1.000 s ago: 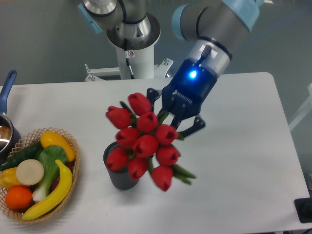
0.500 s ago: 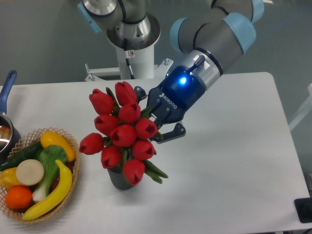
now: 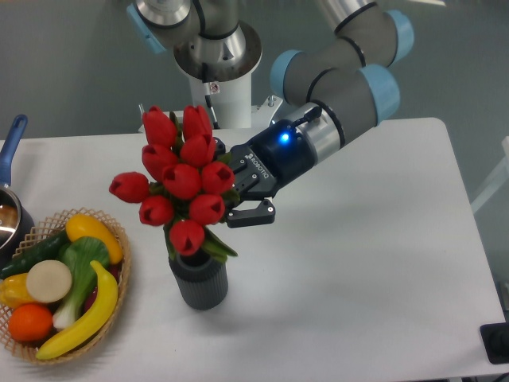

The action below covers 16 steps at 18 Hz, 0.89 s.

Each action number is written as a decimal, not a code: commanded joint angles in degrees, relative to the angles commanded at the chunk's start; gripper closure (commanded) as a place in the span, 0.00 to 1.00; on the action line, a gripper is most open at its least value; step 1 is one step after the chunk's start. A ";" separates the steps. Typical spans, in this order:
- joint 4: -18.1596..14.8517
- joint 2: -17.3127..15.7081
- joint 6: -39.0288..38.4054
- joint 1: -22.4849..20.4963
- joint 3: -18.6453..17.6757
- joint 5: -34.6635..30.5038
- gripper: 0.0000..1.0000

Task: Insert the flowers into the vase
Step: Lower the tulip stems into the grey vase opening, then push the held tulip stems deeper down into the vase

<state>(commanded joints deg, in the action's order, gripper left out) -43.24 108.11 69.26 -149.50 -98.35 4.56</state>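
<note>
We take the white counter [image 3: 382, 263] first, since it fills most of the frame, with the arm's base standing at its far edge in the upper left centre. The arm [image 3: 350, 76] reaches down from the upper right toward the middle, ending in the hand [image 3: 238, 199], which points left with a blue light lit on its wrist.

The hand is closed on the flowers [image 3: 179, 179], gripping them low on the stems just under the heads, on the bunch's right side; one dark finger shows below the buds, the other is largely hidden behind them. The bunch sits left of the hand, in the centre left of the frame. Its long axis runs nearly upright, heads up and leaning slightly to the left, stems pointing down.

Directly under the bunch stands the vase [image 3: 199, 280], upright on the counter in the lower centre left. The lowest bud and leaves overlap its mouth in this view, and we judge that the stem ends are still above the rim, though the buds hide the mouth, so we cannot tell by how much. The coming move turns on this: the vase lies straight below the gripped stems, so what remains looks like a short downward push along the stems, then a release.

The wicker basket [image 3: 119, 239] of fruit and vegetables sits near the vase at lower left, apart from it and not in the downward path. A blue-handled pot [image 3: 12, 143] pokes in at the left edge, well apart.
</note>
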 joint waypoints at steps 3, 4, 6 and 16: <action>0.09 0.09 0.52 0.17 -1.05 0.18 0.70; 0.00 0.17 1.48 0.18 -1.06 0.18 0.70; 0.00 1.49 3.77 0.00 -1.06 0.62 0.70; 0.00 2.63 5.27 -0.26 -3.25 1.24 0.70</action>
<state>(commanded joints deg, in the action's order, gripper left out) -43.24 110.74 74.53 -149.77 -101.60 5.80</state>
